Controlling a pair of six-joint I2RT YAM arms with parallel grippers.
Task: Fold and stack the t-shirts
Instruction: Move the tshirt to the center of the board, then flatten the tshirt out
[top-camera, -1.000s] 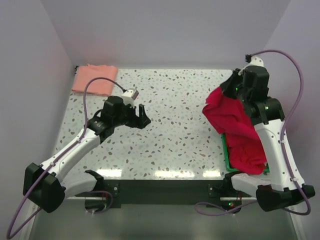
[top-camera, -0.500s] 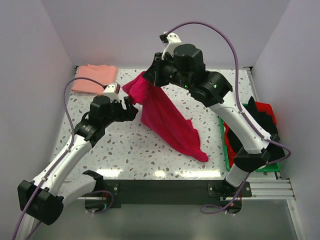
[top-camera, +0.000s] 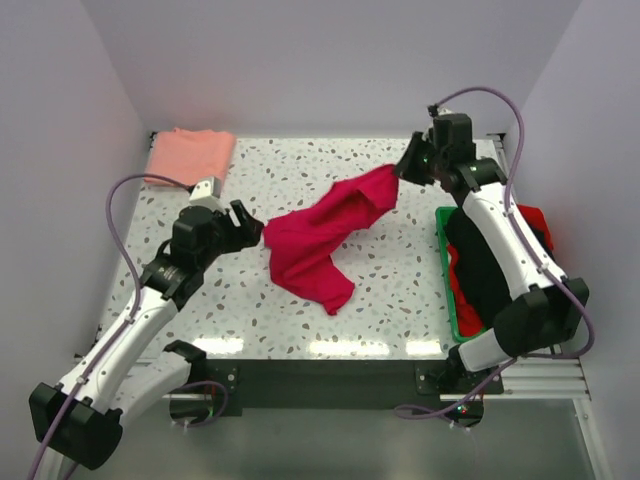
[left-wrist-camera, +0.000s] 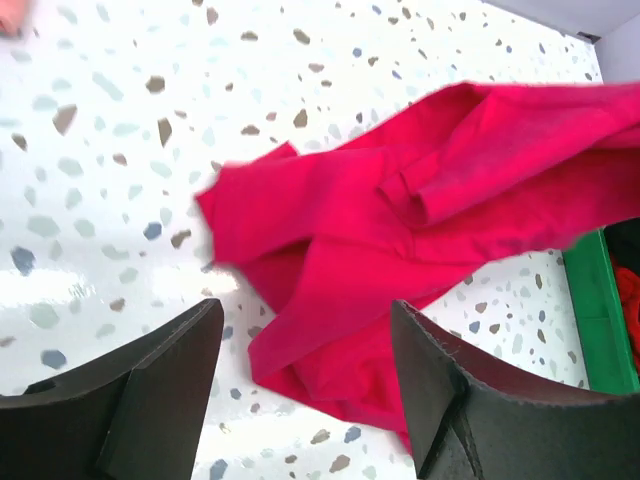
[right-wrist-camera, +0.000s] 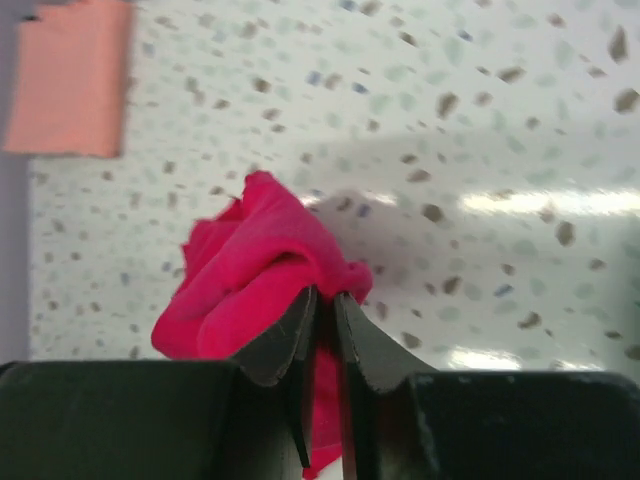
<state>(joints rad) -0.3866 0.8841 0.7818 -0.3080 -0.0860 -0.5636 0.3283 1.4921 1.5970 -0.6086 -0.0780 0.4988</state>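
The crimson-red t-shirt (top-camera: 320, 235) lies crumpled across the middle of the table, one end stretched up to the right. My right gripper (top-camera: 402, 172) is shut on that end of the red shirt (right-wrist-camera: 255, 265) and holds it well above the table. My left gripper (top-camera: 252, 230) is open and empty at the shirt's left edge; in the left wrist view its fingers (left-wrist-camera: 160, 385) straddle the near part of the red cloth (left-wrist-camera: 400, 230). The salmon-pink t-shirt (top-camera: 190, 157) lies folded at the far left corner, also seen in the right wrist view (right-wrist-camera: 68, 78).
A green tray (top-camera: 447, 285) at the right edge holds dark and red clothes (top-camera: 485, 270). White walls close in the table on three sides.
My right arm has swung from the far left-centre back to the right, dragging the red shirt down onto the table. My left gripper has moved slightly to the left.
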